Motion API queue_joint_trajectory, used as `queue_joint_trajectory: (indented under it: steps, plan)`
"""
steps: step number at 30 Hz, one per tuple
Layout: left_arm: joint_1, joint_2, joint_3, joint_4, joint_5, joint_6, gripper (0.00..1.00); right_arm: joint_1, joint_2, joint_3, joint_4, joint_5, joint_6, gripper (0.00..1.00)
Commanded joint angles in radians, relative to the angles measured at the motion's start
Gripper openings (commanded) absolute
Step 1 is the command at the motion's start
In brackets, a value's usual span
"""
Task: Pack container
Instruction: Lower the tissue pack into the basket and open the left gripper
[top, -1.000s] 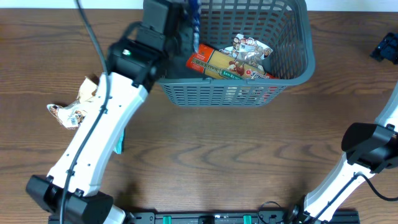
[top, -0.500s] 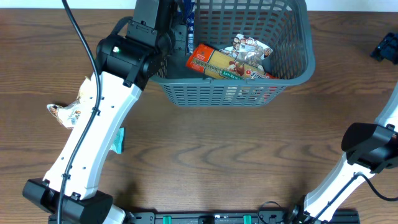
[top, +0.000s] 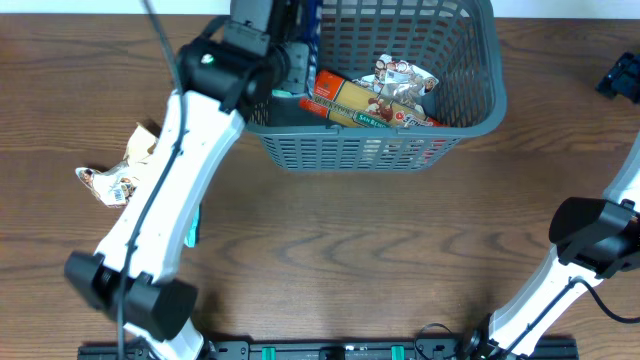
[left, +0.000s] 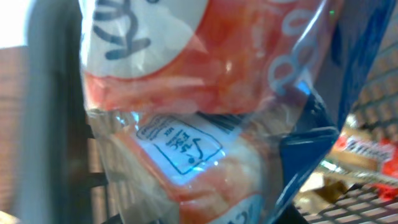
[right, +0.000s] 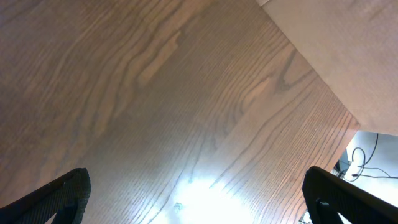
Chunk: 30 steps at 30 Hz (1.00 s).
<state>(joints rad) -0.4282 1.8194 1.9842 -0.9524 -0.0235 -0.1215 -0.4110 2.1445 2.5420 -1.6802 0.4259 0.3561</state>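
**Easing a packet into the container**

Left tool (top: 296, 30) seems clenched on the snack packet (left: 205, 124), which hides its fingers. The packet hangs inside the left wall of the container (top: 400, 150), at the counter's (top: 350, 250) far side. Sink lower, clear of the lattice, and release beside the pasta pack (top: 365, 105). Right tool (right: 199, 196) idles, spread. Since half a second ago, the left arm has swung farther in — container unmoved.

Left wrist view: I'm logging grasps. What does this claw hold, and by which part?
The left claw holds a clear orange-and-blue packet over the container; the grip spot is hidden.
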Motion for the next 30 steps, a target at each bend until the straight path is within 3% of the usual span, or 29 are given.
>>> queue_joint_trajectory:
  steps: [1, 23, 25, 28, 29, 30]
  plan:
    - [0.0, 0.036, 0.022, -0.009, 0.024, 0.021, 0.06, -0.001, 0.002, -0.005, 0.0, 0.01, 0.014, 0.99]
    - [0.0, 0.09, 0.018, -0.047, 0.039, 0.025, 0.08, -0.001, 0.002, -0.005, 0.0, 0.01, 0.014, 0.99]
    - [0.0, 0.092, 0.017, -0.049, 0.039, 0.025, 0.24, -0.001, 0.002, -0.005, 0.0, 0.01, 0.014, 0.99]
    - [0.0, 0.092, 0.017, -0.049, 0.039, 0.025, 0.28, -0.001, 0.002, -0.005, 0.0, 0.01, 0.014, 0.99]
    - [0.0, 0.092, 0.017, -0.049, 0.039, 0.025, 0.4, -0.001, 0.002, -0.005, 0.0, 0.01, 0.014, 0.99]
    - [0.0, 0.092, 0.017, -0.048, 0.039, 0.026, 0.58, -0.001, 0.002, -0.005, 0.0, 0.01, 0.014, 0.99]
